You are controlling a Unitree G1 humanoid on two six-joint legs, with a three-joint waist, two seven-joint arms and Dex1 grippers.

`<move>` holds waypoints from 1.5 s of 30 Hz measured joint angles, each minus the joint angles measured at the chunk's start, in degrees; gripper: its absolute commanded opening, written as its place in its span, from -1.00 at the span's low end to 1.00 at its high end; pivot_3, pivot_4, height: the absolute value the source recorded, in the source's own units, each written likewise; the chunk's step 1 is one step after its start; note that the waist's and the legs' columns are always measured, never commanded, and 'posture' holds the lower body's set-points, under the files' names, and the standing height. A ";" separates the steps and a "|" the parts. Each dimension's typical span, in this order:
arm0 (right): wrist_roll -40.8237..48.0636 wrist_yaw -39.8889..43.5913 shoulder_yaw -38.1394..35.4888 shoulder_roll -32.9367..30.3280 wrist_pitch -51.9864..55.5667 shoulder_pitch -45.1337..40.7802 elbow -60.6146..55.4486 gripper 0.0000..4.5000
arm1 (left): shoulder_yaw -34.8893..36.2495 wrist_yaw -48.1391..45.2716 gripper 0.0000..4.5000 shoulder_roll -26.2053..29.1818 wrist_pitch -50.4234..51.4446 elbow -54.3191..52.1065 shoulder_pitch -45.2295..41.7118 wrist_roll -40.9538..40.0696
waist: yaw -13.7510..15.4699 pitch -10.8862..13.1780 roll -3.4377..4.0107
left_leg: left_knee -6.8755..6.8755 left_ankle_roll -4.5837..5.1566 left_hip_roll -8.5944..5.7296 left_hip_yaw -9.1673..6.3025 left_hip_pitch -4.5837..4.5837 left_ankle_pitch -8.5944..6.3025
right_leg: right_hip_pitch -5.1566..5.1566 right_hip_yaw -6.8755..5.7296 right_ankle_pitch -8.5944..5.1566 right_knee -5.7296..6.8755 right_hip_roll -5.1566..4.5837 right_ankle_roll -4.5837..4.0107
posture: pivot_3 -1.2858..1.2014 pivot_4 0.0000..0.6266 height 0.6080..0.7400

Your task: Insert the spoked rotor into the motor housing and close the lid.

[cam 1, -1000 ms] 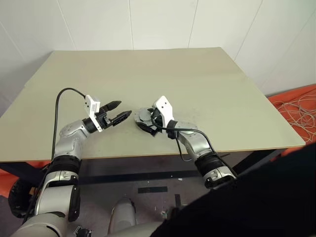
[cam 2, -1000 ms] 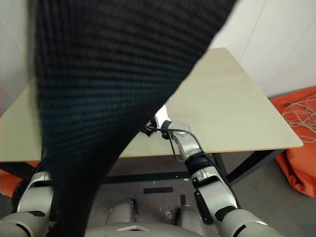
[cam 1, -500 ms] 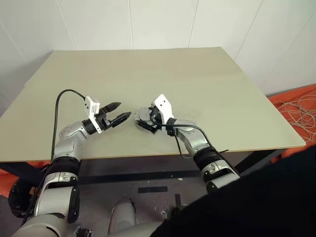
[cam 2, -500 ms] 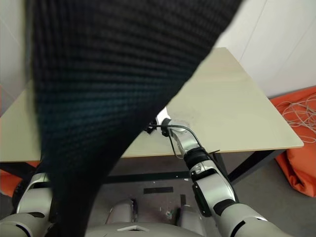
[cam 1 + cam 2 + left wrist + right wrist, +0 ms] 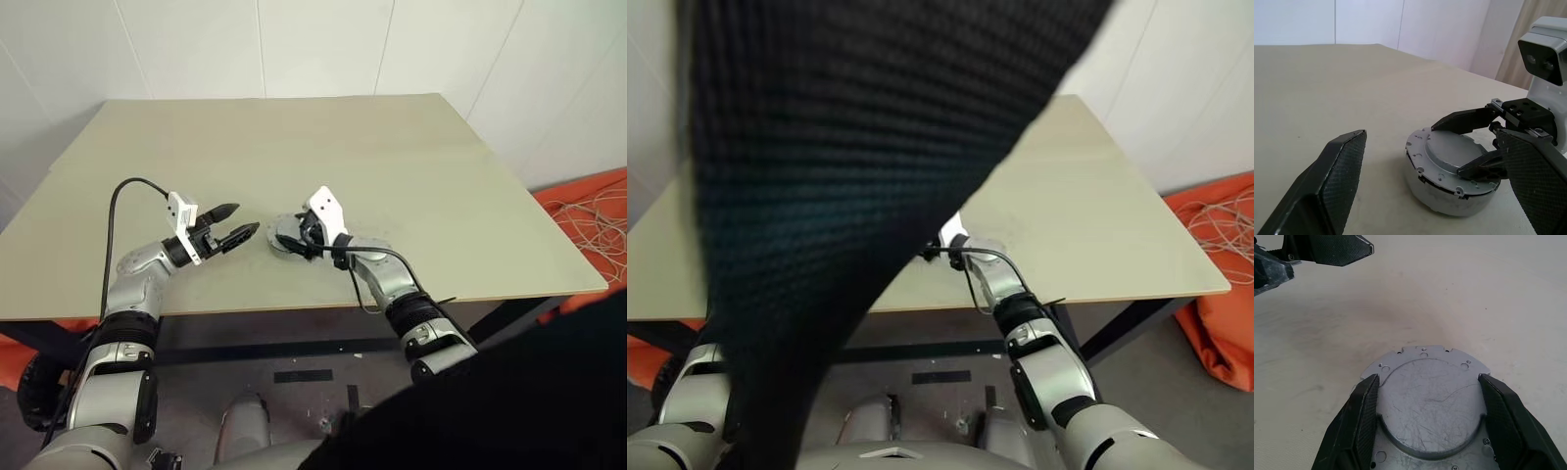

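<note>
Currently we see lid (image 5: pixel 1430 404) silver dome-side up, flat on motor housing (image 5: pixel 1435 198), axis vertical, on table (image 5: pixel 392 157) | right gripper (image 5: pixel 1429 411) fingers straddling its rim | left gripper (image 5: pixel 235 225) fingers apart, beside it

The lid (image 5: pixel 1455 155) sits on the motor housing (image 5: pixel 1437 196), on the table (image 5: pixel 392 166) near its front edge.

- The lid (image 5: pixel 1431 406) is showing dull silver-grey metal, scuffed with fine scratches.
- The table (image 5: pixel 294 147) is looking matt beige, smooth, faintly smudged.
- The right gripper's fingers (image 5: pixel 1362 417) are showing matt black plastic with fine woven texture.
- The left fingers (image 5: pixel 1344 169) are looking alike.
</note>
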 measured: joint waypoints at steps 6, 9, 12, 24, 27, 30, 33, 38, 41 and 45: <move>0.52 0.79 -0.21 -0.63 2.25 1.14 -2.87 0.38 | -0.01 -0.02 1.00 0.18 0.00 0.00 0.00 0.00 | 0.12 0.00 0.00 | 0.00 0.03 0.00 0.00 -0.05 -0.02 | -0.02 -0.01 0.00 -0.03 0.00 0.00 | 0.03 -1.00 1.00; 0.72 0.87 -0.29 -0.73 3.34 1.31 -3.66 0.38 | -0.04 -0.02 1.00 0.17 0.00 0.00 0.00 0.01 | 0.13 0.00 0.00 | 0.00 0.03 0.00 0.00 -0.06 -0.02 | -0.04 -0.01 0.00 -0.03 0.00 0.00 | 0.03 -1.00 1.00; 0.72 1.27 -0.28 -0.89 3.94 1.37 -4.06 0.38 | -0.07 0.00 1.00 0.17 0.00 0.00 0.00 0.01 | 0.13 0.00 0.00 | 0.01 0.03 0.00 0.00 -0.06 -0.02 | -0.04 -0.01 0.00 -0.02 0.00 0.00 | 0.03 -1.00 1.00; 0.59 1.56 -0.17 -0.89 4.74 1.41 -4.50 0.38 | -0.07 0.11 1.00 0.17 0.00 -0.08 0.00 0.01 | 0.10 0.00 0.00 | 0.01 0.03 0.00 0.00 -0.06 -0.02 | -0.04 -0.01 0.00 -0.02 0.00 0.00 | 0.03 -1.00 1.00; -0.11 0.79 0.29 -0.83 3.41 1.48 -3.95 0.38 | -0.07 0.14 1.00 0.17 0.00 -0.12 0.00 0.02 | 0.02 0.00 0.00 | 0.01 0.02 0.00 0.00 -0.04 -0.02 | -0.03 -0.01 0.00 -0.02 0.00 0.00 | 0.03 -1.00 1.00; -0.72 0.30 0.73 -0.71 1.39 1.84 -3.27 0.38 | -0.07 0.34 1.00 0.17 0.00 -0.25 0.01 0.05 | -0.10 0.00 0.00 | 0.01 0.02 0.00 -0.01 0.06 -0.01 | 0.04 0.00 0.00 0.00 0.00 0.00 | 0.03 -1.00 1.00; -1.61 -0.09 1.57 -0.85 -0.83 2.25 -2.81 0.38 | -0.07 0.48 1.00 0.17 -0.01 -0.41 0.03 0.10 | -0.14 0.00 0.00 | 0.01 0.02 0.00 -0.02 0.20 -0.02 | 0.18 0.01 -0.01 0.00 0.00 0.01 | 0.03 -1.00 1.00; -2.11 0.67 2.67 -1.76 -2.43 2.36 -2.68 0.38 | -0.07 0.60 1.00 0.18 -0.01 -0.42 0.14 0.14 | -0.12 0.00 0.00 | 0.01 0.03 0.00 -0.03 0.29 -0.02 | 0.27 0.01 -0.01 0.00 -0.01 0.01 | 0.03 -1.00 1.00; -2.11 1.18 3.11 -2.32 -2.56 2.35 -2.94 0.38 | -0.07 0.79 1.00 0.17 -0.01 -0.43 0.20 0.15 | -0.10 0.00 -0.01 | 0.01 0.03 0.00 -0.03 0.30 -0.02 | 0.28 0.01 -0.01 0.00 -0.01 0.01 | 0.03 -1.00 1.00; -2.13 0.71 3.21 -2.39 -2.31 2.19 -3.00 0.38 | -0.07 1.10 1.00 0.17 0.00 -0.46 0.35 0.14 | -0.10 0.00 -0.01 | 0.01 0.03 -0.01 -0.03 0.32 -0.02 | 0.30 0.01 -0.01 0.00 -0.01 0.01 | 0.03 -1.00 1.00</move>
